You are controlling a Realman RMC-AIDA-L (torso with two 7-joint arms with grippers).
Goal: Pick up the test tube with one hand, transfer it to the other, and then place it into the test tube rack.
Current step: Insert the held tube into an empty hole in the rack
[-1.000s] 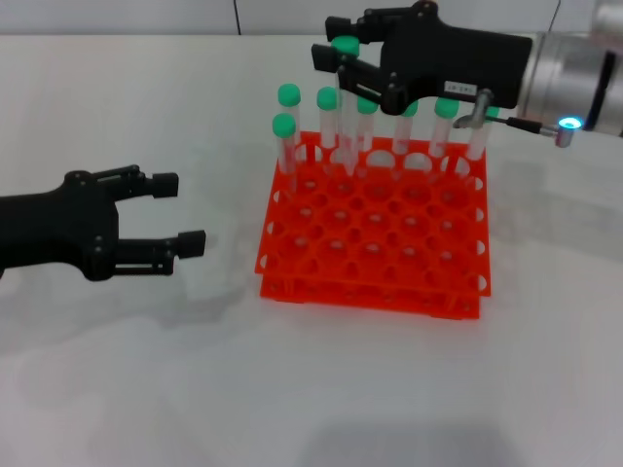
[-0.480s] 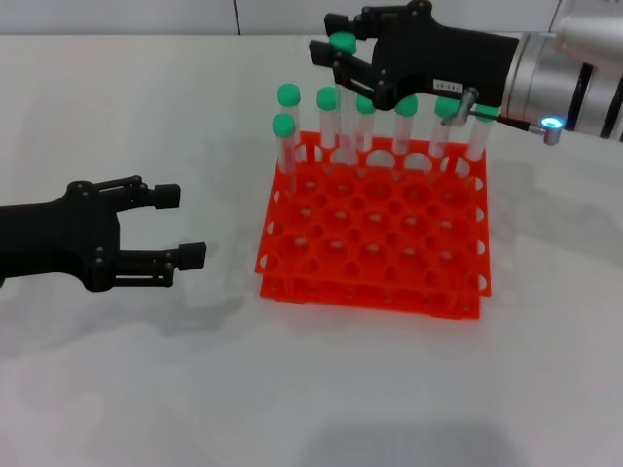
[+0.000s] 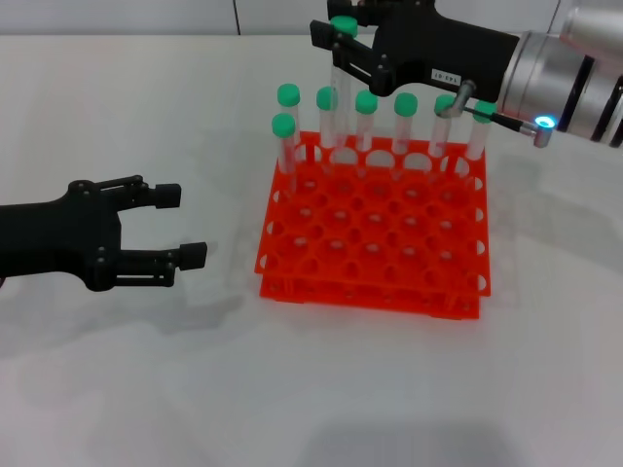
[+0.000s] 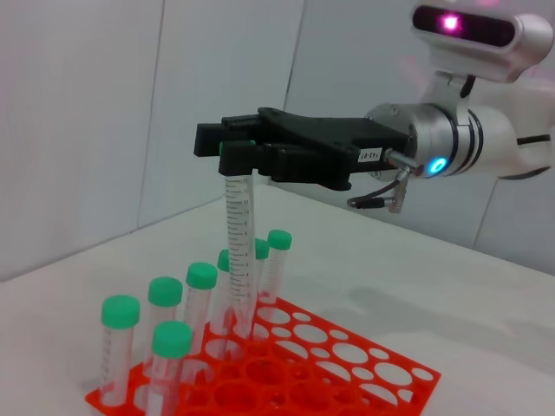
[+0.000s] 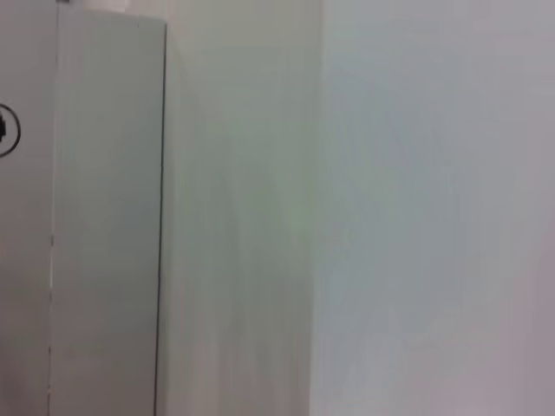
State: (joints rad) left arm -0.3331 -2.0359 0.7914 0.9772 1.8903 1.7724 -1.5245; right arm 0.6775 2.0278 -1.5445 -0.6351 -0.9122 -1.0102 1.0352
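My right gripper [image 3: 338,37], the one with the white label, is shut on the green cap of the test tube [image 3: 340,89]. The clear tube [image 4: 238,251] hangs upright over the back left part of the orange-red test tube rack [image 3: 373,289]. Its lower tip is level with the top tier of the rack [image 4: 347,381]; I cannot tell whether it is inside a hole. My left gripper [image 3: 182,226] hovers open over the table, left of the rack, with nothing in it. The right gripper [image 4: 227,146] also shows in the left wrist view. The right wrist view shows only a pale wall.
Several other green-capped tubes [image 3: 406,122] stand along the rack's back row, and two more [image 3: 283,146] stand at its left back corner. White tabletop [image 3: 311,389] surrounds the rack.
The right gripper has moved up in the head view, carrying the tube with it. The left gripper sank a little, then stayed still.
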